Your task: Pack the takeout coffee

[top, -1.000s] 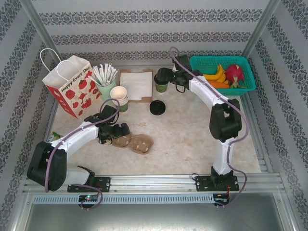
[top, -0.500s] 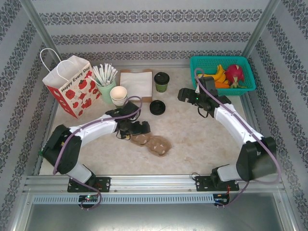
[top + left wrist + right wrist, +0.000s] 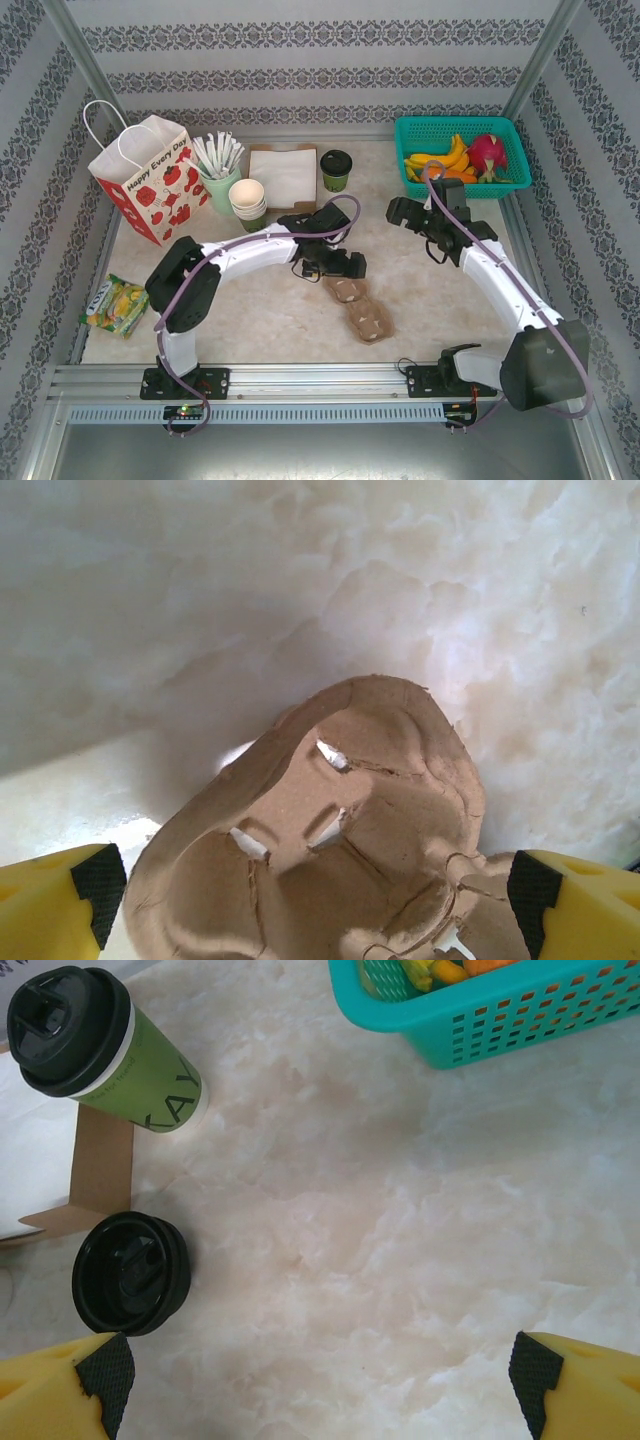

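Observation:
The takeout coffee point(image 3: 335, 168), an olive-green cup with a black lid, stands upright at the back by the napkins; the right wrist view has the takeout coffee point(image 3: 105, 1055) at top left. My right gripper point(image 3: 405, 212) hovers open to its right, with only bare table between its fingertips point(image 3: 320, 1375). My left gripper point(image 3: 345, 268) is at mid table, open wide. A brown pulp cup carrier point(image 3: 362, 308) reaches from between its jaws toward the near edge. In the left wrist view the carrier point(image 3: 330, 850) spans the gap between the fingers point(image 3: 95, 885).
A loose black lid lies near the coffee. A teal basket point(image 3: 505, 135) of fruit is at back right. A red-patterned paper bag point(image 3: 145, 180), a mint cup of straws point(image 3: 218, 165), stacked cups point(image 3: 247, 200) and napkins point(image 3: 283, 175) line the back left. A snack packet point(image 3: 115, 300) lies at left.
My left arm has swung right, and the carrier has slid and turned with it. My right gripper has drawn back from the coffee, which stays standing.

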### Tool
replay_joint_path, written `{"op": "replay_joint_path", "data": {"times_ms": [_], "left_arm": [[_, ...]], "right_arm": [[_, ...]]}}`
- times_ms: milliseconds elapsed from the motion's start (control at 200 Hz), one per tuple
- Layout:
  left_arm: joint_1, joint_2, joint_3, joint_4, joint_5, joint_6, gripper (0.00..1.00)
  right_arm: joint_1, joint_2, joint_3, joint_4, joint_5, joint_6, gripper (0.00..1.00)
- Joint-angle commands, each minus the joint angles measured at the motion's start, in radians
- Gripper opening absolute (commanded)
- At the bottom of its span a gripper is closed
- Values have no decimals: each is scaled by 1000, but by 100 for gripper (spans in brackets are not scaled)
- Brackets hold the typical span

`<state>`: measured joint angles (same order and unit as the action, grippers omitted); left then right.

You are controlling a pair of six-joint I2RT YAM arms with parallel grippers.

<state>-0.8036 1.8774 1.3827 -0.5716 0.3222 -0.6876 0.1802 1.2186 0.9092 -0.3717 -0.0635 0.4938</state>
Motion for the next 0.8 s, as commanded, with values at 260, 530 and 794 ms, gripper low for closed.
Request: {"op": "replay_joint_path", "data": {"times_ms": [260, 530, 794], "left_arm": [[128, -369, -26, -174, -315, 42, 100], [408, -532, 170, -480, -482, 69, 100], [714, -638, 220, -492, -532, 38, 100]], "right_arm": [[37, -84, -94, 19, -130, 135, 98], [101, -80, -84, 27, 5, 180, 98], [102, -123, -64, 43, 36, 164, 98]]}}
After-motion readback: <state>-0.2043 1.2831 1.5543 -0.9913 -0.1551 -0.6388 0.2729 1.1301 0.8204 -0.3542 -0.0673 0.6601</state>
